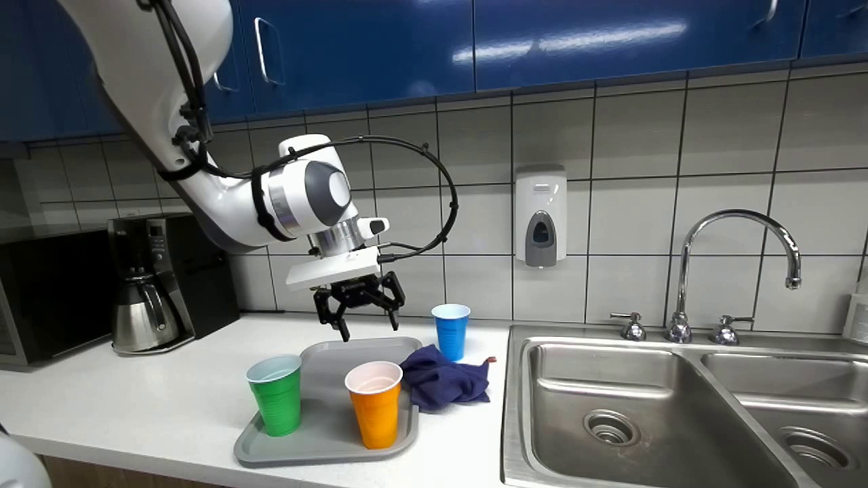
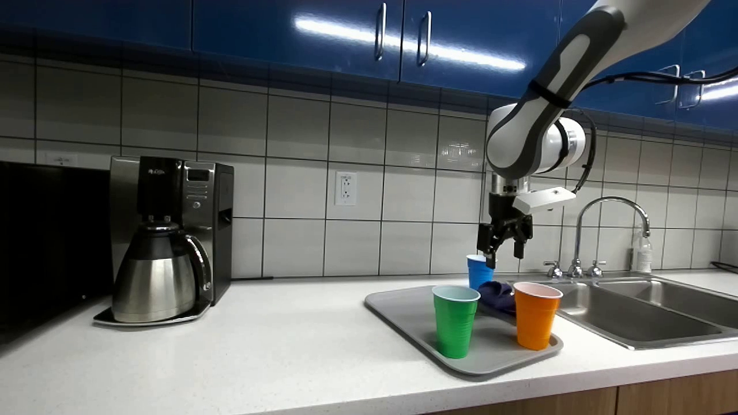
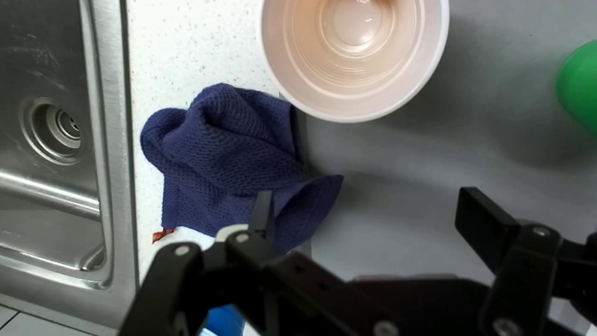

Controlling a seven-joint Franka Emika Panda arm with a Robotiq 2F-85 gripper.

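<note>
My gripper [image 1: 370,331] is open and empty, pointing down above the back part of the grey tray [image 1: 322,420]. It also shows in an exterior view [image 2: 505,258] and the wrist view [image 3: 366,210]. A green cup [image 1: 278,400] and an orange cup [image 1: 378,413] stand upright on the tray's front half. The orange cup [image 3: 354,84] looks empty inside. A crumpled dark blue cloth [image 3: 224,144] lies on the counter and over the tray's edge, below one finger. A blue cup [image 1: 452,335] stands upright behind the cloth; the gripper partly hides it in the wrist view [image 3: 226,319].
A steel double sink [image 1: 512,407] with a tall faucet [image 1: 685,271] lies beside the cloth. A coffee maker [image 2: 161,248] and a dark box-like appliance [image 2: 52,242] stand at the counter's other end. Blue cabinets [image 1: 366,47] hang above; a soap dispenser [image 1: 540,217] is on the tiled wall.
</note>
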